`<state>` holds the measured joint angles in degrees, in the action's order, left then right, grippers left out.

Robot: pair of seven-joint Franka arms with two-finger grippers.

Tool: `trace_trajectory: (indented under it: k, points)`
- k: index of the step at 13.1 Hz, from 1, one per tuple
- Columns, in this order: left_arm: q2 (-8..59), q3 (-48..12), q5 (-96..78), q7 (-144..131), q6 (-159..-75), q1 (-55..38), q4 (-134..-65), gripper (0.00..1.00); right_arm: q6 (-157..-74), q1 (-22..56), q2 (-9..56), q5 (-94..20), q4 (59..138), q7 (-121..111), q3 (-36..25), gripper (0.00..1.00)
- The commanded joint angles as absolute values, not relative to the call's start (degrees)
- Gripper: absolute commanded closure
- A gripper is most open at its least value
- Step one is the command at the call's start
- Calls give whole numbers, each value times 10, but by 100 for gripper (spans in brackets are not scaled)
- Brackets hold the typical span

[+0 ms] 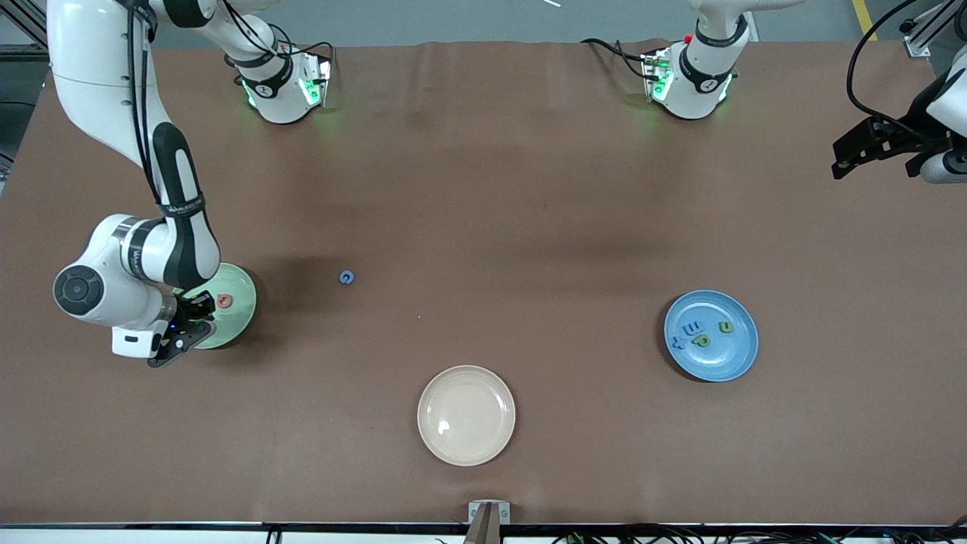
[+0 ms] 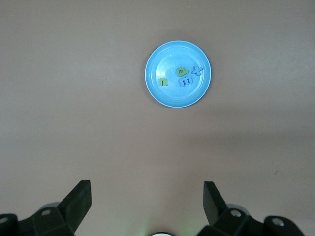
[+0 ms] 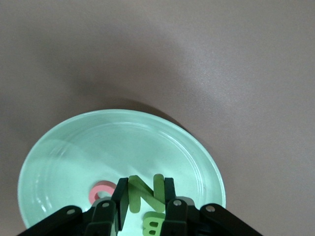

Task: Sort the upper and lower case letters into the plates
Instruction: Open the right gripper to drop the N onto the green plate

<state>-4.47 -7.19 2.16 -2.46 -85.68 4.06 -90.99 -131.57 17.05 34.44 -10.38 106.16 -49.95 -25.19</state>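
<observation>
Wide bare stretches of brown table (image 1: 529, 189) between the three dishes, nothing crowding any rim. Round glossy pale mint green plate (image 1: 238, 302) close to the right arm's end of the table, with a strip of table between it and that edge; round medium blue plate (image 1: 729, 359) toward the left arm's end, well apart; round cream-beige plate (image 1: 466, 415) between them and nearer the front camera, at about 6 o'clock in the front view. Right gripper (image 3: 142, 206) low over the mint plate, fingers nearly closed and pinching the chunky green toy letter N (image 3: 142, 192) — pink-red toy letter Q (image 3: 101, 191) lying in the plate just beside the fingers, green toy letter B (image 3: 152, 227) in the plate beneath them. Small blue toy letter G (image 1: 347, 277) alone on the table at about 3 o'clock from the mint plate in the front view, near but apart. In the blue plate: green n (image 2: 163, 81), green p (image 2: 183, 72), blue m (image 2: 184, 81), blue x (image 2: 197, 72), clustered. Left gripper (image 2: 147, 206) — spread wide, holding nothing — waiting high over bare table at the left arm's end.
</observation>
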Motion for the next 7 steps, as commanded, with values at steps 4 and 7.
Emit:
trace_trajectory:
  k: [4,7]
  points:
    - [-77,-70,10,-13,-846,44,-914,0,-1332,157,366,-111,1058,-508,-238,71]
    - [-79,-69,11,-14,-852,44,-911,0,-1319,163,364,-111,1059,-501,-239,11]
